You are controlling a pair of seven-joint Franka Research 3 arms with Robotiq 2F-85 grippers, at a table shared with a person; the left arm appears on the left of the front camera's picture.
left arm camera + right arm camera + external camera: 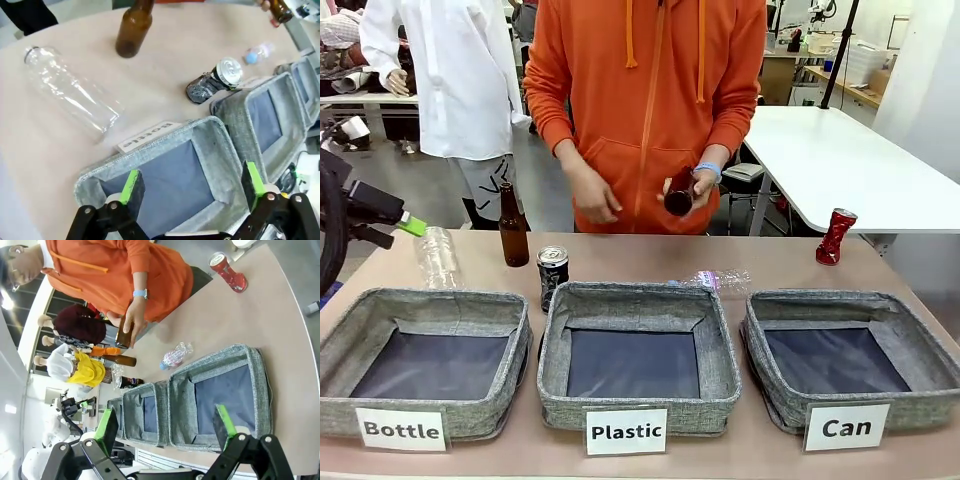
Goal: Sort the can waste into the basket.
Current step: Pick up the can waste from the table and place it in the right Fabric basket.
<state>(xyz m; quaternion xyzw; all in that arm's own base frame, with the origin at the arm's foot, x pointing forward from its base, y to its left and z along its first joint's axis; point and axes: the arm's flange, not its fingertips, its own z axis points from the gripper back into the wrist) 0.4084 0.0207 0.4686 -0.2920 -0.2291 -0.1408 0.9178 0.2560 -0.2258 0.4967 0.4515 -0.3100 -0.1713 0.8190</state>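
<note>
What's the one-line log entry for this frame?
left gripper open | right gripper open | black can upright by Plastic basket | red can beyond Can basket | Can basket empty

the left gripper (191, 172) is black, with bright green pads (131, 183) on its two fingers and silver screws (114, 205) at the finger joints. the right gripper (164, 412) looks the same. the person (720, 70) wears an orange hoodie (590, 80) with a zip (654, 100), drawstrings (631, 40) and a front pocket (635, 162), plus a light blue wristband (708, 170).
</note>
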